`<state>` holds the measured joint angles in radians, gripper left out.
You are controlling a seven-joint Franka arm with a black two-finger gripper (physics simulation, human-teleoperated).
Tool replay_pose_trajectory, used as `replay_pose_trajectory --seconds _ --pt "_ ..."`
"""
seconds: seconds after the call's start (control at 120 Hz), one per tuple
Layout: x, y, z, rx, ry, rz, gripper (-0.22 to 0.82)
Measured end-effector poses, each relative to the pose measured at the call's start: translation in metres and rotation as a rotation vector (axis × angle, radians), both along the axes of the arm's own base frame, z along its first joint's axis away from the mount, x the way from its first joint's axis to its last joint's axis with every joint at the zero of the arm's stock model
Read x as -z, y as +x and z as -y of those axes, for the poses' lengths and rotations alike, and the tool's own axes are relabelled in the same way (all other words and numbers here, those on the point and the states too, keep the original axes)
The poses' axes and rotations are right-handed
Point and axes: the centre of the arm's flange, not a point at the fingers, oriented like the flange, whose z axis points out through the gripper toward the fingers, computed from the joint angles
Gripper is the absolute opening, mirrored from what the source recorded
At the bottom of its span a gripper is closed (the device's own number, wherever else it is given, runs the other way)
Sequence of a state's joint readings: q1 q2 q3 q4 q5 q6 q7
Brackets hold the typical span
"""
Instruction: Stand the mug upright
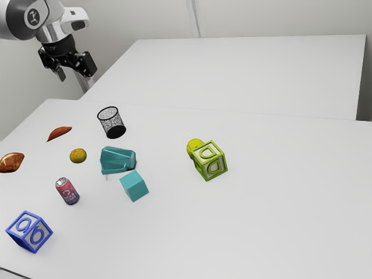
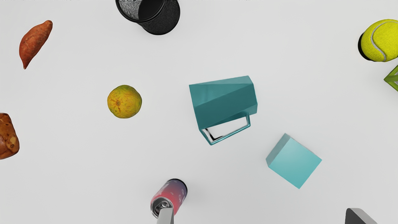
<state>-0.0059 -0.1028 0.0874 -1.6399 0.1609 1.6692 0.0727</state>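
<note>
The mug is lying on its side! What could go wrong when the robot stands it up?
The gripper might bump the light-blue cube, which sits close to the mug. A finger could catch on the handle, which sticks out from the mug's side. The mug's slanted sides might also slip while it is being turned.

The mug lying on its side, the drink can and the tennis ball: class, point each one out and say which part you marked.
Mug [image 2: 224, 104]: wrist view, on its faceted outer wall.
Drink can [image 1: 68, 192]: exterior view, on its printed side.
Tennis ball [image 2: 387, 40]: wrist view, on its yellow felt.
</note>
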Motion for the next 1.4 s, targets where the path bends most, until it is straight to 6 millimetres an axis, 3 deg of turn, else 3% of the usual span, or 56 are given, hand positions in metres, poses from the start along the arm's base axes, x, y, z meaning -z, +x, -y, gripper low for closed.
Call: replay_pose_trajectory --seconds 0.225,0.417,0.692,0.767,0.917,1.125,1.4 --pt "0.006 0.001 -0.009 0.012 0.001 0.001 0.6" --pt "0.024 0.002 -0.045 -0.051 -0.09 0.006 0.6" --pt "0.131 -0.019 -0.179 -0.355 -0.442 -0.074 0.6" --pt "0.159 -0.02 -0.204 -0.4 -0.513 -0.089 0.61" --pt "0.211 0.014 -0.172 -0.337 -0.623 -0.147 0.6" --pt "0.275 0.02 -0.196 -0.381 -0.758 -0.167 0.6" --pt "0.323 0.044 -0.201 -0.357 -0.841 -0.148 0.6"
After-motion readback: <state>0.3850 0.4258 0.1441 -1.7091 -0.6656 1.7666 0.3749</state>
